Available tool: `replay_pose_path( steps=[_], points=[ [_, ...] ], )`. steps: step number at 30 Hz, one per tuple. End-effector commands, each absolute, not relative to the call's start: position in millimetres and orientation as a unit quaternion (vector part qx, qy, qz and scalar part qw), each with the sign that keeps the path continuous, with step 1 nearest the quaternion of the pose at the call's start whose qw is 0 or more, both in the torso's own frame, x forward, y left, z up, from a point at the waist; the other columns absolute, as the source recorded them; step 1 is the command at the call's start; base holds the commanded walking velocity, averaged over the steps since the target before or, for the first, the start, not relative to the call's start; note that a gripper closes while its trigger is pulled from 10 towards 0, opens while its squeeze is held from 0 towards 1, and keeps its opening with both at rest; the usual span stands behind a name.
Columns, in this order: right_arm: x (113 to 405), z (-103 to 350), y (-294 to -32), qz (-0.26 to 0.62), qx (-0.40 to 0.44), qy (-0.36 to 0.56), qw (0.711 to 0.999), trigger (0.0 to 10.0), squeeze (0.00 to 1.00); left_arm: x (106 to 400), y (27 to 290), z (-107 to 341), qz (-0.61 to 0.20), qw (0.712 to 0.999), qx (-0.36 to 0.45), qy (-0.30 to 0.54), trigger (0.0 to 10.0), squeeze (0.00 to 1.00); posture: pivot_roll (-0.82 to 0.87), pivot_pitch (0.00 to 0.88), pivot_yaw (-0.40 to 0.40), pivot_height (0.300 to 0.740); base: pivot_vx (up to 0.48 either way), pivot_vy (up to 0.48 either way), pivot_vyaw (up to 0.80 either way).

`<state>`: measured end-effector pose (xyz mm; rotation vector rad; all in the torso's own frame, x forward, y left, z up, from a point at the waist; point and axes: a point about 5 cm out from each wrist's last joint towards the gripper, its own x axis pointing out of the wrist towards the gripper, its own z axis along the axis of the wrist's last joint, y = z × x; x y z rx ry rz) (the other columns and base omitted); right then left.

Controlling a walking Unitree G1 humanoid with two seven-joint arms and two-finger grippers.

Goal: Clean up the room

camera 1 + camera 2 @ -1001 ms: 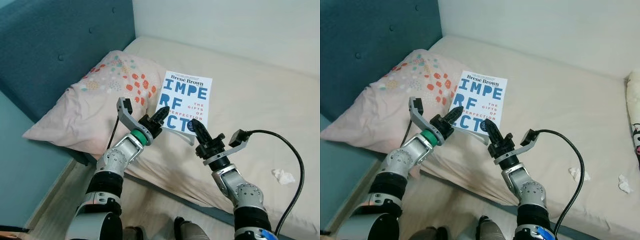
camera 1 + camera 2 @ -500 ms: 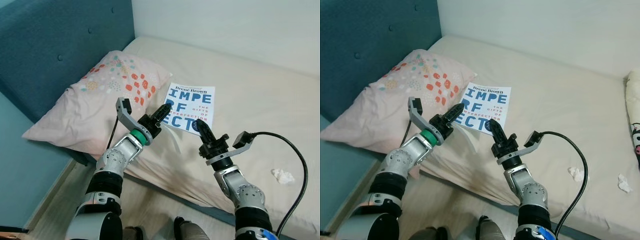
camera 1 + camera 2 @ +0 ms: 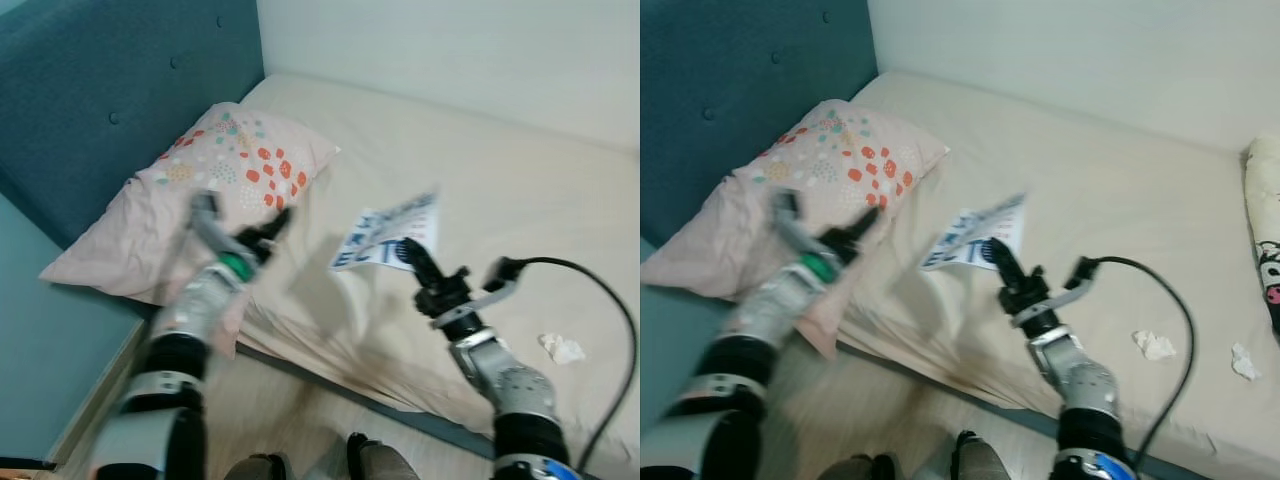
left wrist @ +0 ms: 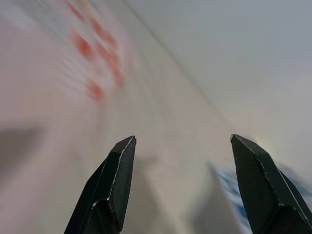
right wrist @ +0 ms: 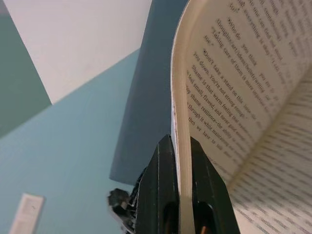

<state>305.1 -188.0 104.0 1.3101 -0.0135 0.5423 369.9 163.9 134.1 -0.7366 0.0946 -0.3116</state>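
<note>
A beige mattress [image 3: 520, 190] spreads below a teal padded headboard [image 3: 110, 90], with a pale pink pillow [image 3: 190, 200] dotted in red and orange lying against the headboard on the left gripper's side; the Brené Brown paperback [image 3: 385, 238], its blue-lettered white cover blurred, sits tilted off the mattress just ahead of the right gripper [image 3: 992, 250], whose two black fingers [image 5: 168, 195] are clamped narrowly on the edge of a bundle of printed pages, the book fanning open beyond the fingertips in the right wrist view; the left gripper [image 3: 272, 222], blurred in the head views, hangs over the mattress between the pillow's near corner and the book, well apart from the book, its black fingers [image 4: 114, 185] spread wide with nothing between them and the pillow's red dots smeared beyond; a crumpled white tissue [image 3: 562, 348] lies on the mattress to the outer side of the right arm, a black cable [image 3: 590, 290] looping from the wrist above it.
</note>
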Motion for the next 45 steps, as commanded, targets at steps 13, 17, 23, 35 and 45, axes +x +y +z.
replay_pose_path(
  steps=[13,17,23,35,45],
  points=[
    [303.5,99.0,-152.4,0.378,0.278,0.119,0.875,0.0,0.0,337.7,136.9,89.3,-0.232,0.945,-0.201,0.109,10.0,0.0,-0.03,0.08,0.067,0.74,0.0,0.0,0.0],
    [299.8,88.4,-148.7,0.41,0.185,0.16,0.879,0.0,0.0,331.7,126.7,82.1,-0.254,0.945,-0.169,0.117,10.0,0.0,-0.03,0.079,0.061,0.74,0.0,0.0,0.0],
    [296.2,65.2,-169.0,0.403,0.036,0.232,0.885,0.0,0.0,321.4,112.5,72.9,-0.281,0.946,-0.106,0.122,10.0,0.0,-0.02,0.076,0.044,0.74,0.0,0.0,0.0],
    [308.2,68.9,-182.7,0.302,-0.097,0.114,0.941,1.8,0.0,321.8,116.9,73.4,-0.213,0.972,-0.061,0.084,10.0,0.0,-0.03,0.088,0.043,0.74,0.0,0.0,0.0],
    [303.8,59.8,-170.0,0.308,-0.117,0.084,0.941,6.5,0.0,322.3,113.2,72.3,-0.185,0.979,-0.035,0.078,10.0,0.0,-0.03,0.093,0.043,0.74,0.0,0.0,0.0]
  ],
)
